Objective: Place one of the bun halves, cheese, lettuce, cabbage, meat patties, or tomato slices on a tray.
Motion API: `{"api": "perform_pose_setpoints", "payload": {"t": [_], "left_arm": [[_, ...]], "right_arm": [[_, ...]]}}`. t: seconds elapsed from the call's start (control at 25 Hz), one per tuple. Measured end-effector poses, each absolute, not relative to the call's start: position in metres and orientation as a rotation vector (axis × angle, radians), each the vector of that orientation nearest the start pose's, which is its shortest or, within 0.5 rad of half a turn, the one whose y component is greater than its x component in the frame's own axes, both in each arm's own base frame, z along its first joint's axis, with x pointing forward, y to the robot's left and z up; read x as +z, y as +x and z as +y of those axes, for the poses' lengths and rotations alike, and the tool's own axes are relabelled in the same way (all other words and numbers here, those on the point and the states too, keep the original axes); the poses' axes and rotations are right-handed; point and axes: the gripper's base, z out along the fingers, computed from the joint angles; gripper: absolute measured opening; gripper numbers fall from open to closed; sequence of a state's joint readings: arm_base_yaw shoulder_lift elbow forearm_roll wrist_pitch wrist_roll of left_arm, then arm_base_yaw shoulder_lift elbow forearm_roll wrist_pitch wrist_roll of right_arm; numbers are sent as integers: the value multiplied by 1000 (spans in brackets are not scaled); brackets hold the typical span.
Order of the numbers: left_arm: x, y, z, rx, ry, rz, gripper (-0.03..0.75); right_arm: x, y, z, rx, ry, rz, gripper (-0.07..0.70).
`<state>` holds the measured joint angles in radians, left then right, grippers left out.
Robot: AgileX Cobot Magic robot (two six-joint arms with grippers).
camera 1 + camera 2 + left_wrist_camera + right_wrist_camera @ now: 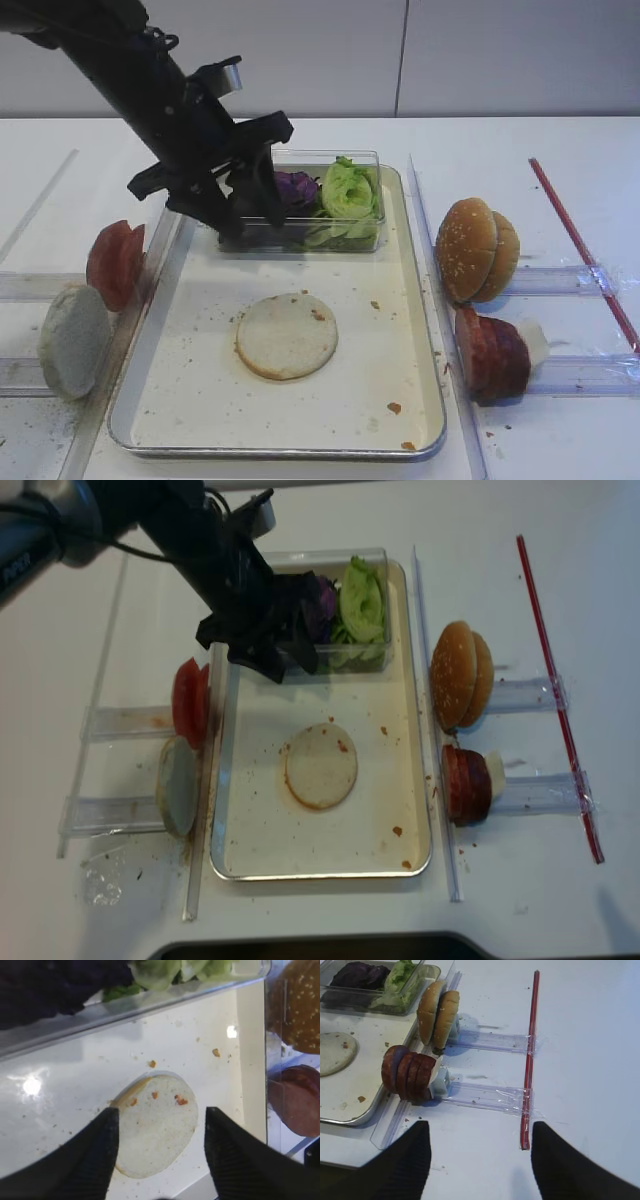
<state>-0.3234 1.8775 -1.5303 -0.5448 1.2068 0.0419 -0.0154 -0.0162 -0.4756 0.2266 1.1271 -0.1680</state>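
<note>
Close to your left gripper (157,1152), whose jaws stand apart and hold nothing, a bun half (287,336) lies flat near the middle of the tray (420,330). It is round with no long axis, pale off-white, tan at the rim and dotted with orange crumbs. Your right gripper (477,1152), also spread and empty, hangs well off to the side.
</note>
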Motion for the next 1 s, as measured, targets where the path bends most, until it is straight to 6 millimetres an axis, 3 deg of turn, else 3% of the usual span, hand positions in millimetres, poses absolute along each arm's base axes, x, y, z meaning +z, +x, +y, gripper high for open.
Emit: {"api": "perform_pose_setpoints", "payload": {"t": [0.16, 0.48, 0.64, 0.84, 1.0], "left_arm": [[282, 344, -156, -686, 273, 2956, 355], [326, 326, -121, -261, 289, 2843, 355], [344, 319, -105, -191, 254, 2790, 355], [338, 307, -68, -151, 143, 2825, 355], [333, 284, -33, -117, 31, 2849, 355]], "right_arm": [[267, -8, 19, 164, -179, 2093, 447], [267, -8, 19, 164, -179, 2093, 447], [267, -8, 19, 164, -179, 2093, 447], [267, -8, 19, 164, -179, 2093, 447], [267, -8, 19, 164, -179, 2093, 447]]}}
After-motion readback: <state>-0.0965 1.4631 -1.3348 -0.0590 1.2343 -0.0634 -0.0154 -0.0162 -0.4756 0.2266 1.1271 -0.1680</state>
